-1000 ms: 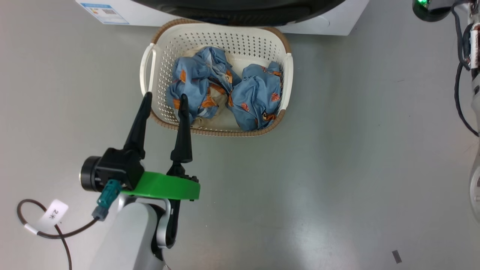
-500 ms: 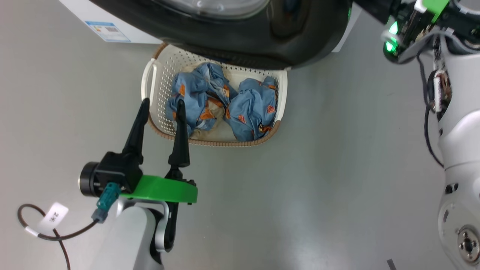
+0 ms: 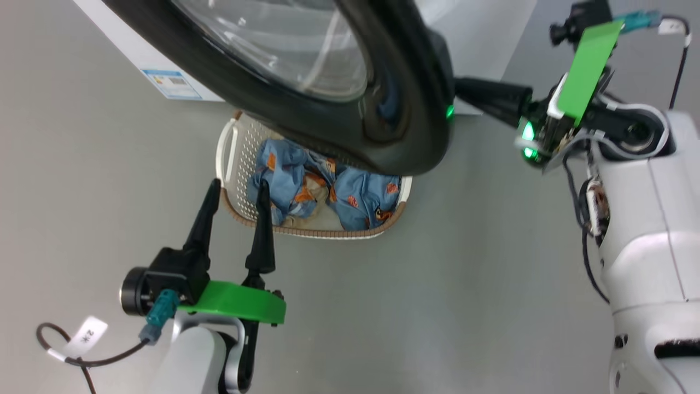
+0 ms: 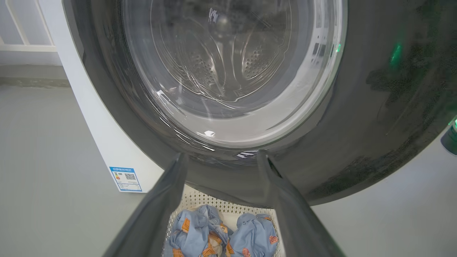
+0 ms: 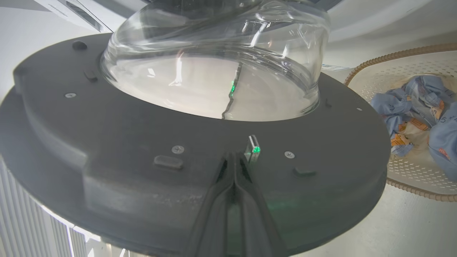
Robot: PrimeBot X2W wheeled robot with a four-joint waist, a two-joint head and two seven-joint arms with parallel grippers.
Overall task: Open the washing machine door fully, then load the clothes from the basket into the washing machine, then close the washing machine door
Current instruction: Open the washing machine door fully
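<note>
My closed right pincer (image 5: 234, 159) leans on the washing machine door (image 3: 383, 109), partly open; left pincer (image 3: 238, 185) wide, empty; clothes (image 3: 284, 180) not loaded yet.

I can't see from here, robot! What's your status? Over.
Left hand open, by basket. Right hand shut, on inner side of door. Door overhangs basket, clothes inside it.

White shells, black fingers, green trim.
The left gripper (image 3: 238, 185) has two long tapered black fingers above a flat bright-green plastic wrist plate (image 3: 235, 302); a teal plug (image 3: 157, 313) feeds a thin dark cable (image 3: 83, 363) carrying a white paper tag (image 3: 87, 335). Glossy white casing (image 3: 645, 235) covers the right arm, with a green lamp (image 3: 528, 133) at its wrist.
</note>
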